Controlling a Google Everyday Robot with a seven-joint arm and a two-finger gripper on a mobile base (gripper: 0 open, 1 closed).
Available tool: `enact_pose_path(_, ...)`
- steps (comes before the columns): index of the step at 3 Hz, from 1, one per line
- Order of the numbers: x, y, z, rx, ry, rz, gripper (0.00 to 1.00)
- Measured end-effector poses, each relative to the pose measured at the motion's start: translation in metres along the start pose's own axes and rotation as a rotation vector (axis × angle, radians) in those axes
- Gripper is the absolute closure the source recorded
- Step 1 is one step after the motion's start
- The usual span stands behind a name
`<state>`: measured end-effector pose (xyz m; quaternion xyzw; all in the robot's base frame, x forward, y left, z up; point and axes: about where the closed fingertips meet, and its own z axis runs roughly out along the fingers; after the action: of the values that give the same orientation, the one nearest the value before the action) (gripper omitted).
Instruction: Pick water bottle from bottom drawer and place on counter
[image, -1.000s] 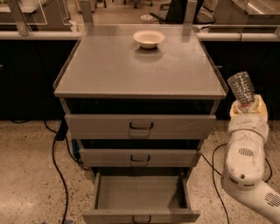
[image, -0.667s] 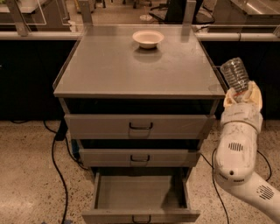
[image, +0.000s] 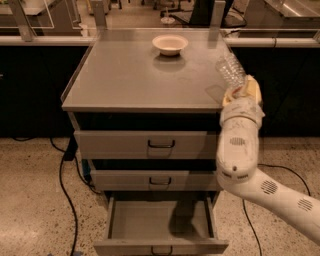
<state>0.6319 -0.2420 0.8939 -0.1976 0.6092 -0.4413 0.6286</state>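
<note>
the gripper (image: 242, 92) is up by the right front corner of the tabletop (image: 130, 75), its jaws closed on one end of the water bottle (image: 230, 69). the bottle tilts up and to the left, over the grey surface near its right edge. the bottom drawer (image: 150, 220) stands pulled open below. a white bowl (image: 170, 44) sits at the back of the tabletop.

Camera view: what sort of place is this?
Probably a lab or workshop: grey metal three-drawer cabinet, white-edged bench with glass panels behind, black cables on speckled floor. The gripper holds a clear ribbed water bottle at the cabinet's right edge.
</note>
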Motion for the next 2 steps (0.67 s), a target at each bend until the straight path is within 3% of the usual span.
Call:
enact_pose_path(1,-0.0331,0.0505,0.019,-0.116,-0.018,0.007,1.0)
enact_pose_path(2,-0.033,0.0501,0.0212,-0.113,-0.017,0.004,1.0)
